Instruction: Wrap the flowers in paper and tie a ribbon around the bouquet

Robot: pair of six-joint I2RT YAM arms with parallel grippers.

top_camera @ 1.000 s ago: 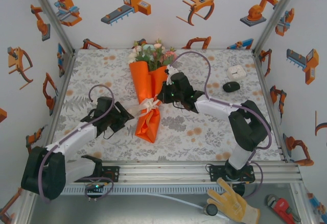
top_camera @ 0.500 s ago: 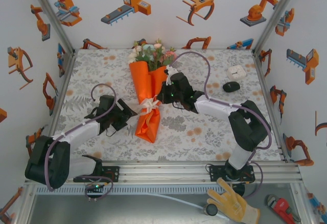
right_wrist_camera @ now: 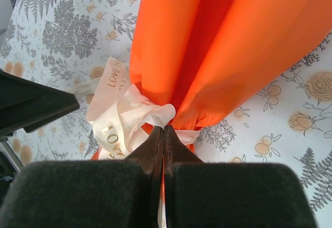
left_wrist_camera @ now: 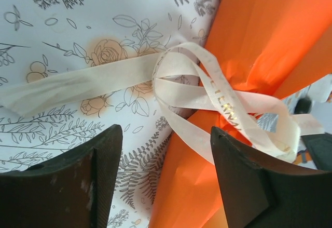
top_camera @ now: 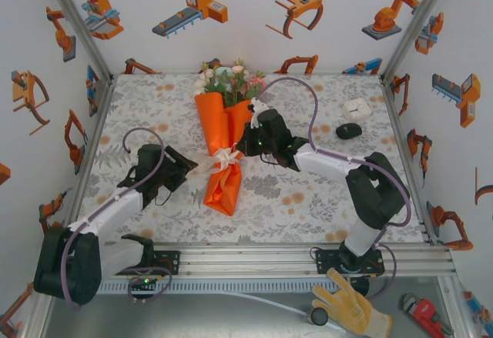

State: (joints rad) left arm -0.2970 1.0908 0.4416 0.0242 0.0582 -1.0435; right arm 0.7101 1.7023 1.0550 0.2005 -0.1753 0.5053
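The bouquet, a bright orange matte paper cone with pink, white and cream blossoms at its wide end, is laid flat near the middle of the floral-patterned table. Its long axis runs from the far side towards the near edge, with the narrow end nearest the arms. A thin, limp cream ribbon is looped round its waist. The right gripper is set against the right side of that waist, its fingers pressed together on a strand of the ribbon just beside the paper. The left gripper is held low on the bouquet's left, close to it but apart. Its fingers are spread and nothing is held between them. In the left wrist view a free tail of ribbon is seen lying flat on the table, running crosswise from the loops at the waist, just ahead of the fingertips. The left arm is therefore judged the nearer to that tail. A short advance and a closing across the tail's width appear to be called for.
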